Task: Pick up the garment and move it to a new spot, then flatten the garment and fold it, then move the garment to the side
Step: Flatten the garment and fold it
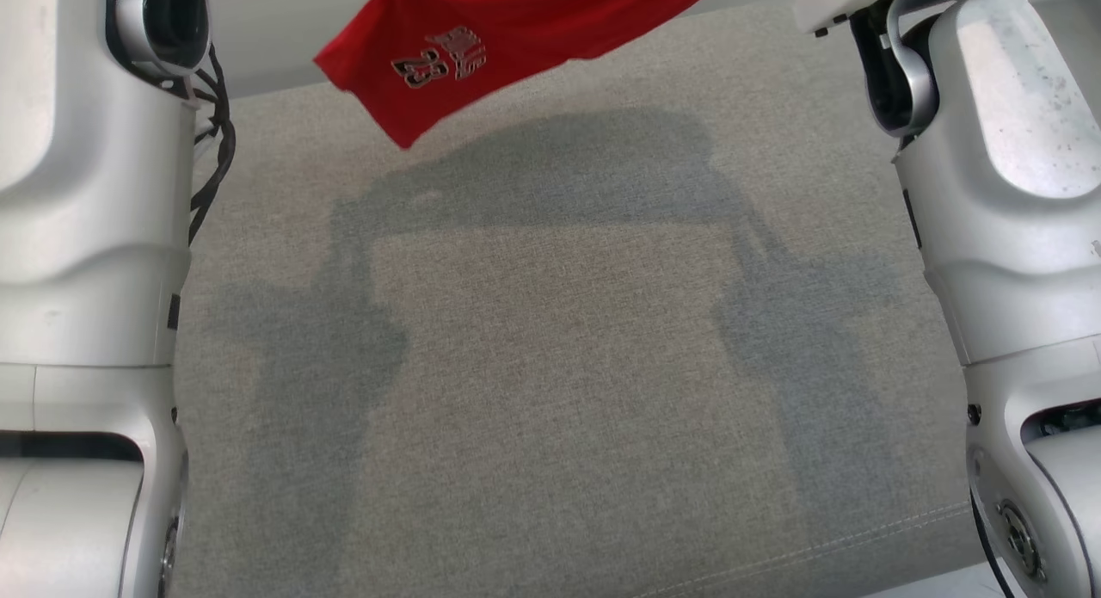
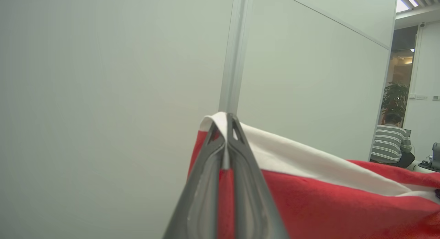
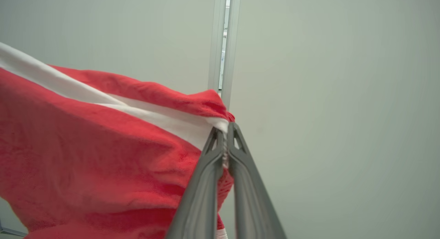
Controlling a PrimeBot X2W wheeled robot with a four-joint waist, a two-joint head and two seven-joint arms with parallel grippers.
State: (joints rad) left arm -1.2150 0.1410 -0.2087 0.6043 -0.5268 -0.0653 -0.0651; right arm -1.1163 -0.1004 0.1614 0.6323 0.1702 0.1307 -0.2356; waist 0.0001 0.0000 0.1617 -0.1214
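garment (image 1: 482, 47) hangs above the far end of the bench (image 1: 550, 366), its white-banded edge pinched in the left hand (image 2: 227, 129) and the right hand (image 3: 225, 139); lifted, yet flattening, folding and moving aside remain.

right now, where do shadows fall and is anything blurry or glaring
Head view: the lifted garment throws a broad soft shadow on the grey fabric surface, its print slightly smeared. Left wrist view: a ceiling light glares at top right, left claw sharp. Right wrist view: flat even light, no glare, right claw sharp.
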